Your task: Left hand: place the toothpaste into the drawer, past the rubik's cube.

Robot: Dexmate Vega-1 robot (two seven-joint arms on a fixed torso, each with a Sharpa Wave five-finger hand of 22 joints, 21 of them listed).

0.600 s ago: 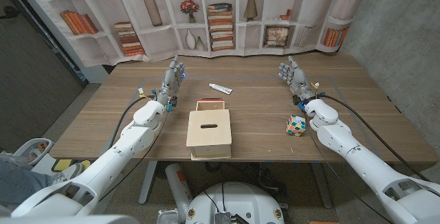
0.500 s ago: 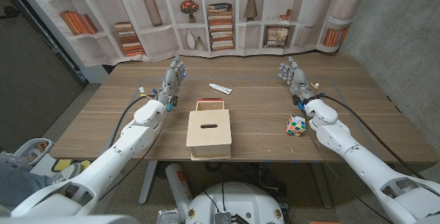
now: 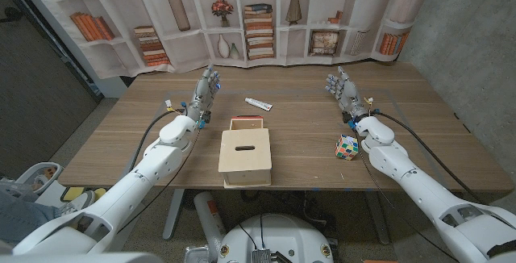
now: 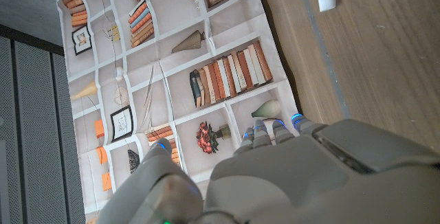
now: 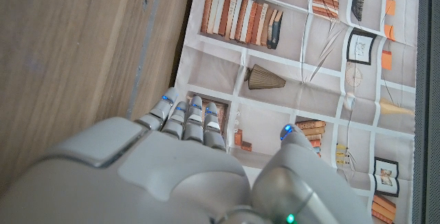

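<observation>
Wooden table (image 3: 435, 146) is stretching across our head view, and we are using the pale wooden box (image 3: 246, 156) near its front edge as our landmark. This box has a slot in its top, and its drawer (image 3: 247, 123) is sticking out on the far side, showing a red inner edge. Toothpaste (image 3: 259, 103) is lying flat on the table just beyond the drawer, a small white tube, apart from both hands. Our left wrist view is also catching the end of the tube at the picture's edge. A rubik's cube (image 3: 347, 146) is sitting well to the right of the box, close beside our right forearm.

We are holding our left hand (image 3: 204, 93) up beyond and to the left of the box, fingers straight and apart, gripping nothing. Our right hand (image 3: 342, 88) is standing well to the right of the box, beyond the cube, fingers likewise extended and gripping nothing. A printed bookshelf backdrop (image 3: 266, 13) is hanging behind the table's far edge, and both wrist views are showing it past our fingertips.
</observation>
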